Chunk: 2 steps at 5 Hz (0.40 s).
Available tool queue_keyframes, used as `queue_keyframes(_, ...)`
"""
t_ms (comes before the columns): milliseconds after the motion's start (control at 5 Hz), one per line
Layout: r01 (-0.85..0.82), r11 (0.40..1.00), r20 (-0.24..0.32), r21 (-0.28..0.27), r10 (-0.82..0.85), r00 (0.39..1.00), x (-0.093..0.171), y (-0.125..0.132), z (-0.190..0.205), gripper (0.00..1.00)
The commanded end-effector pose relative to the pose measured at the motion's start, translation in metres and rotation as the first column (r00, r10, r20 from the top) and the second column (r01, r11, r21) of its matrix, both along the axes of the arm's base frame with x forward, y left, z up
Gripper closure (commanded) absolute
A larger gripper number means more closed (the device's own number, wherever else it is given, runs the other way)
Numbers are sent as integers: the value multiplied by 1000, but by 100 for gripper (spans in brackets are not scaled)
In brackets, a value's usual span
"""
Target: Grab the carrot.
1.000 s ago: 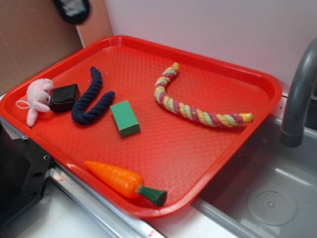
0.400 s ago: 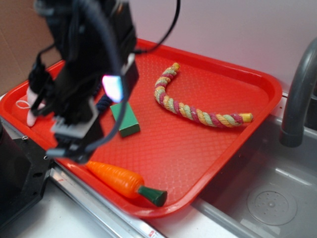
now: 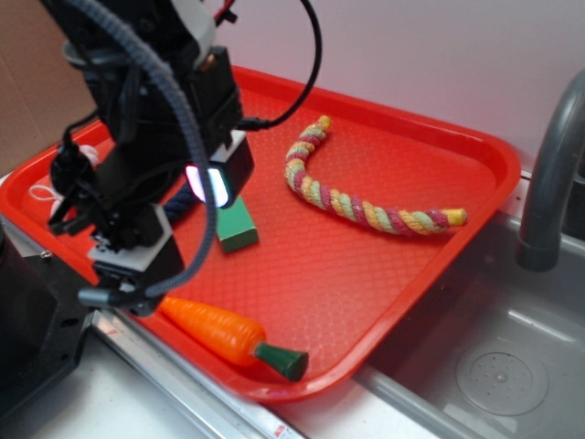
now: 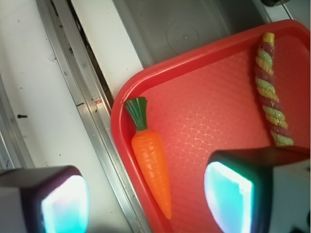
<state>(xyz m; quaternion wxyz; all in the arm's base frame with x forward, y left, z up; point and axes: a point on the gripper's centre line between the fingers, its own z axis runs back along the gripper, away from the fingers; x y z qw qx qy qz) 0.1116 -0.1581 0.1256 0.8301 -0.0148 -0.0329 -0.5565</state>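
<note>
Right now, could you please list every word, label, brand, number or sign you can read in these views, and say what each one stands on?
No text can be read in either view.
A small red-and-white sticker sits on the metal rail beside the red tray; its print is too small and blurred to read.
The carrot, multicoloured rope, green block and gripper show no lettering.
</note>
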Motion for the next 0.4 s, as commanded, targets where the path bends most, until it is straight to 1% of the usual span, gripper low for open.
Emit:
queue_keyframes(0, 39, 998, -30, 50, -38, 999, -8, -5, -32, 0)
queue_keyframes(200, 68, 997, -72, 33, -66, 995, -13, 4, -57, 0)
